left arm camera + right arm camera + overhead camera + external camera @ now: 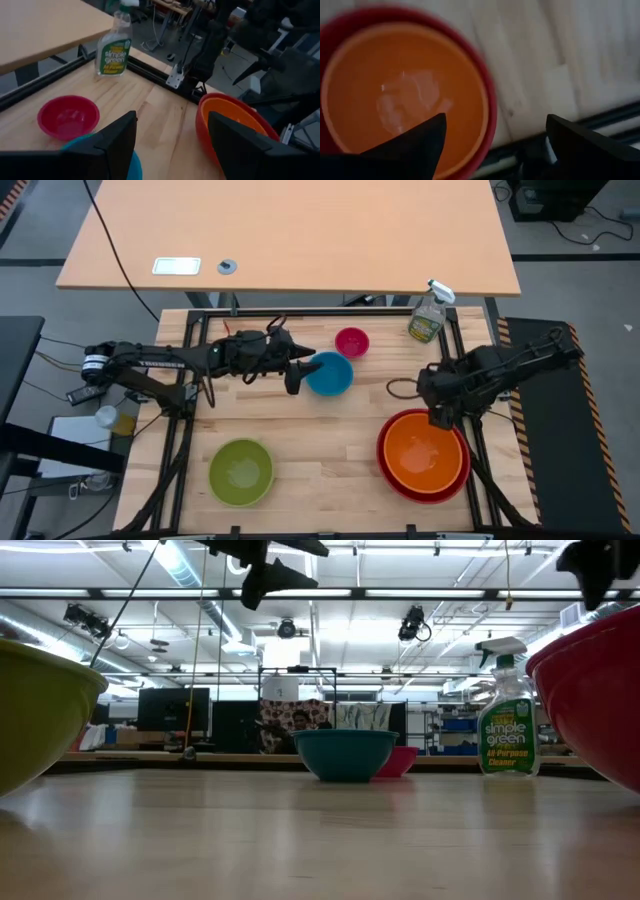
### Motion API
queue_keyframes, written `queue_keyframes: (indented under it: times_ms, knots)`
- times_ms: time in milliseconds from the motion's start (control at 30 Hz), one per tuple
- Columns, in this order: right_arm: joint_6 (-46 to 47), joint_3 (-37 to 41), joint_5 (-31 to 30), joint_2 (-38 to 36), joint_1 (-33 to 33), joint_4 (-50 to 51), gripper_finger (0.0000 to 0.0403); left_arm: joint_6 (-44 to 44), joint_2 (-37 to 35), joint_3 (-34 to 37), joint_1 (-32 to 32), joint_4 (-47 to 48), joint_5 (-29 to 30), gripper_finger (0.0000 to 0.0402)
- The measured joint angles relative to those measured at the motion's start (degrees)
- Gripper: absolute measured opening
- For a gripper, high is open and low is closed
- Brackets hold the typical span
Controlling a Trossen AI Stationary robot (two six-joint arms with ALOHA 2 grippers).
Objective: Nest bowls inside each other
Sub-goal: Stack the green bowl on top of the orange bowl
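The orange bowl (424,450) sits nested inside the red bowl (388,470) at the near right. My right gripper (440,418) hangs open above their far rim, clear of it; the orange bowl (405,95) shows below its spread fingers (495,120). The blue bowl (330,373) stands on its base mid-table, with the pink bowl (351,341) just beyond it. My left gripper (296,377) is open, well above the blue bowl's left side (345,755). The lime green bowl (241,471) stands alone at the near left.
A clear spray bottle (428,315) stands upright at the far right corner. Black frame rails (300,311) run along the table's edges. Bare wood lies between the green bowl and the red one (325,470).
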State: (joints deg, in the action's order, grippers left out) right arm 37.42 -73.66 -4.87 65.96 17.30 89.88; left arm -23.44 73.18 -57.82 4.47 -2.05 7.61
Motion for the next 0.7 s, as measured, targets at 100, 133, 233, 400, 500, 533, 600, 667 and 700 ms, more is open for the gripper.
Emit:
queue_keyframes:
  times_ms: [100,133,233,400,500,533,600,667,700]
  knots:
    - [-0.1,-2.1,-4.6,-0.7,-0.9,-0.2,0.0347,-1.7,-0.6,-0.1,0.7,0.6,-0.1,0.0247]
    - [-0.1,-2.6,-6.0,-1.2,-1.3,-0.5,0.0347,-2.6,-0.8,-0.1,1.0,1.1,-0.2,0.0247]
    - [-0.1,-2.9,-8.0,-2.5,-2.5,-3.1,0.0347,-4.6,-1.0,-0.1,2.5,0.7,-0.2,0.0247]
    - [-0.4,-2.7,-10.1,-2.8,-7.2,-8.9,0.0347,-10.2,-0.4,-0.1,6.7,5.3,-2.1,0.0247]
    - [-3.9,-1.3,-9.2,-1.4,-11.6,-16.0,0.0347,-9.1,1.4,0.4,8.9,7.2,-6.0,0.0247]
    - [-5.2,-0.7,-8.7,-0.8,-13.1,-18.6,0.0347,-8.7,2.0,1.0,9.3,7.2,-7.3,0.0247]
    - [-7.5,0.7,-7.8,0.3,-16.0,-23.6,0.0347,-9.0,2.9,2.6,10.2,6.9,-10.3,0.0247]
    - [-8.5,2.0,-6.0,1.2,-19.0,-27.6,0.0347,-11.5,3.8,4.8,11.2,7.2,-13.1,0.0247]
    - [-8.9,2.5,-5.1,1.5,-20.3,-29.1,0.0347,-13.2,3.9,6.1,11.6,7.7,-14.0,0.0247]
